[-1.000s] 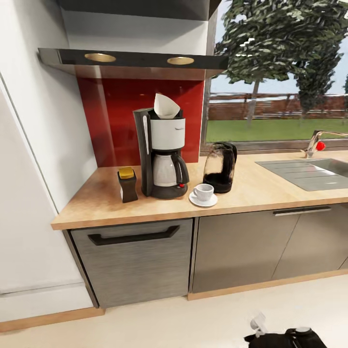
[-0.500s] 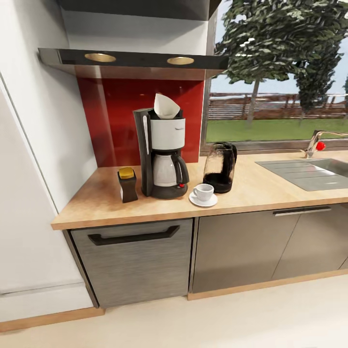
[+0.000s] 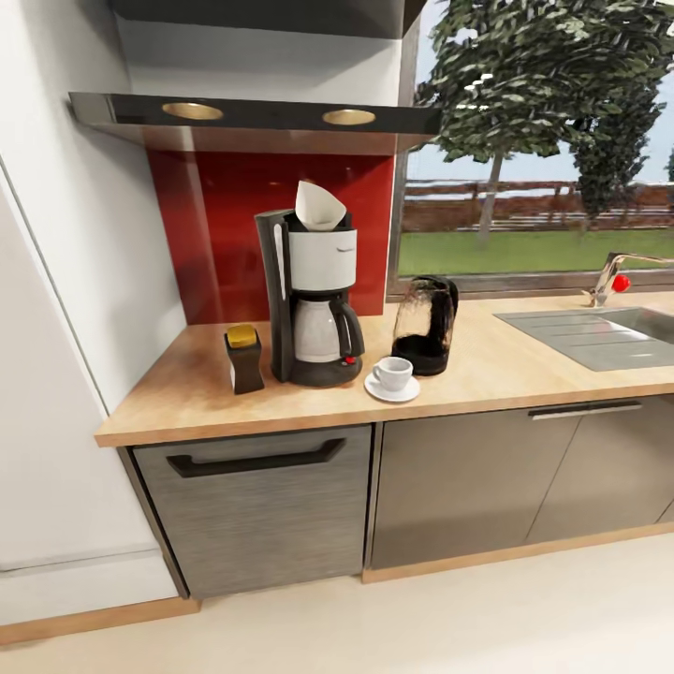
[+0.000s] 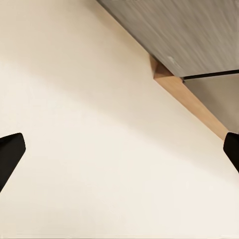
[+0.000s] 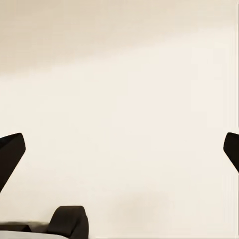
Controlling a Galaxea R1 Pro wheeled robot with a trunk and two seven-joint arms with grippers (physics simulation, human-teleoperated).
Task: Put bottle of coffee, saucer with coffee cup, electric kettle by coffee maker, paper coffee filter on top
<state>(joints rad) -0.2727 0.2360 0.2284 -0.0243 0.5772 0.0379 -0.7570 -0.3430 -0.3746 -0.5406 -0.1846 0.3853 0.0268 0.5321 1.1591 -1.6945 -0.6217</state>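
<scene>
Coffee maker (image 3: pixel 315 300) is stationed on tabletop (image 3: pixel 496 365), flanked by coffee bottle (image 3: pixel 244 358), cup (image 3: pixel 392 373) on saucer (image 3: pixel 374 390), and kettle (image 3: pixel 426 324), judged fragile, best gripped by handles; both end effectors are held apart, empty.

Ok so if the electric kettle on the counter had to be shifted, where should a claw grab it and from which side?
Probably by the dark handle running down the electric kettle on its window side, coming in from the right over bare countertop. Its glass body looks wide and smooth, and the coffee cup and coffee maker crowd the other side.
</scene>
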